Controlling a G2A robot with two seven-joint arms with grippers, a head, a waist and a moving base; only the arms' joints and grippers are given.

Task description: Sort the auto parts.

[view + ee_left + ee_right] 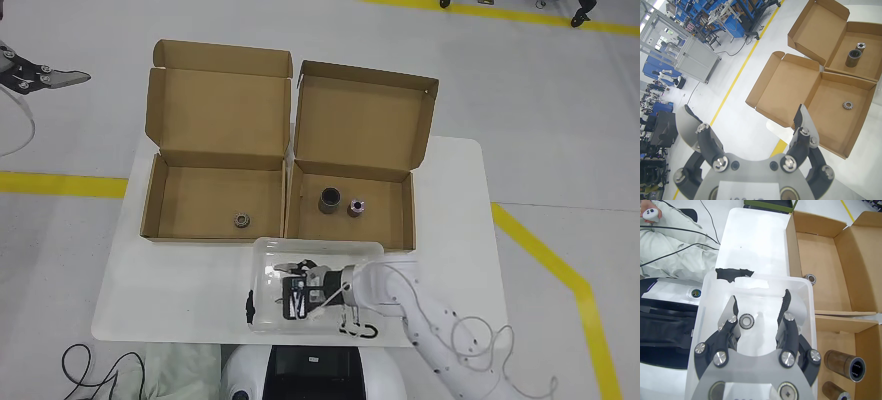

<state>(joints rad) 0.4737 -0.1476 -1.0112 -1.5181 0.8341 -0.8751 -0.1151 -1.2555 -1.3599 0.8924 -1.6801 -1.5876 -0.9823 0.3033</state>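
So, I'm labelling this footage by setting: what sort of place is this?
Likely a robotics lab or factory hall: yellow floor line, another robot standing far off, blue workbenches with equipment.

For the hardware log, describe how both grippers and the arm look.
The left gripper and right gripper match: silver-grey base plate, black linkages with round silver screws, two tapering fingers with pale backs and black ribbed pads. The left's plate carries a white label. The right arm is a rounded white casing with small black dots and thin pale cables alongside.
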